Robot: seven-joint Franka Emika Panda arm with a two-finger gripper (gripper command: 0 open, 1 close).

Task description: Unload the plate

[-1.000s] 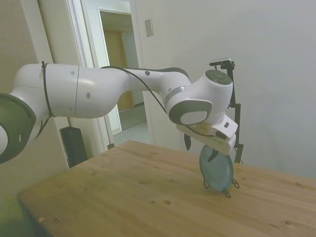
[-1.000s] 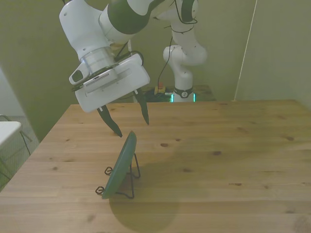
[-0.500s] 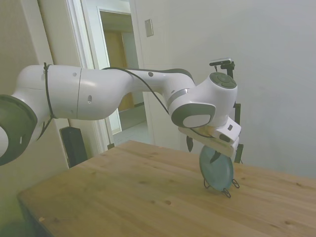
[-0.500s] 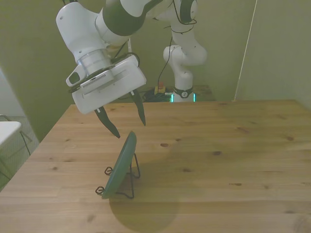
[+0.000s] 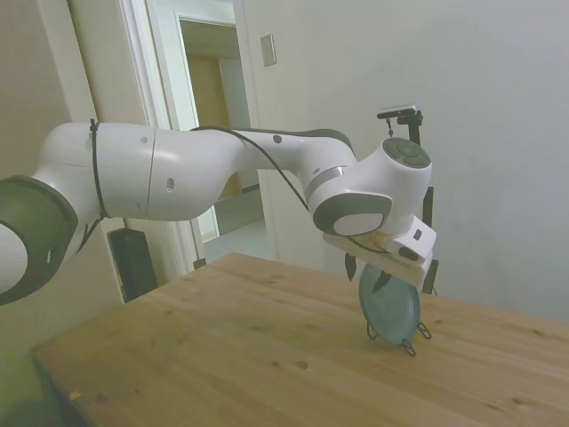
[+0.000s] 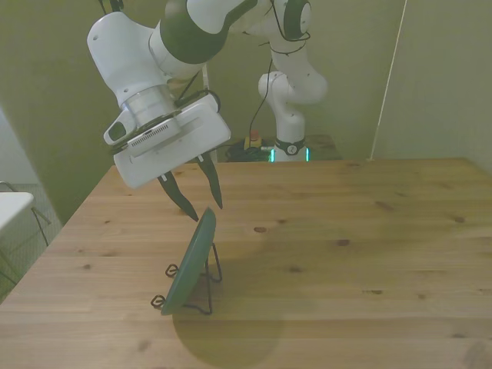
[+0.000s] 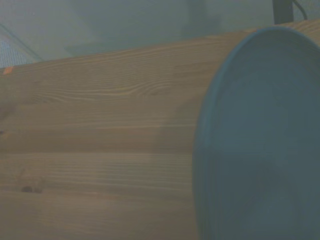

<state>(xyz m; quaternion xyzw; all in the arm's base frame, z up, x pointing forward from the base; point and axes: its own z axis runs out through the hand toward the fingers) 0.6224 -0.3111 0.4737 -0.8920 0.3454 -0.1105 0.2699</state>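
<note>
Above plate (image 6: 188, 261), gripper (image 6: 201, 209) lower (jaws narrower)

A light knotty pine-plank table (image 5: 249, 356) stands under the pincer against plain pale walls (image 5: 498, 133), with an open white-framed doorway (image 5: 209, 124) and a small grey wall plate (image 5: 268, 50) behind it.

Colours: teal plate, black wire stand, pale wood surface.
Plate (image 6: 190, 257) plain muted teal, no pattern; reads blue-green close up (image 7: 260, 145), paler grey-blue in side view (image 5: 391, 307). Wire stand (image 6: 201, 286) thin, black. Surface (image 6: 346, 231) light honey wood, fine straight grain, scattered dark knots. Claw (image 6: 197, 195) has dark fingers under a white housing; arm (image 5: 204, 173) white with grey joint bands.
</note>
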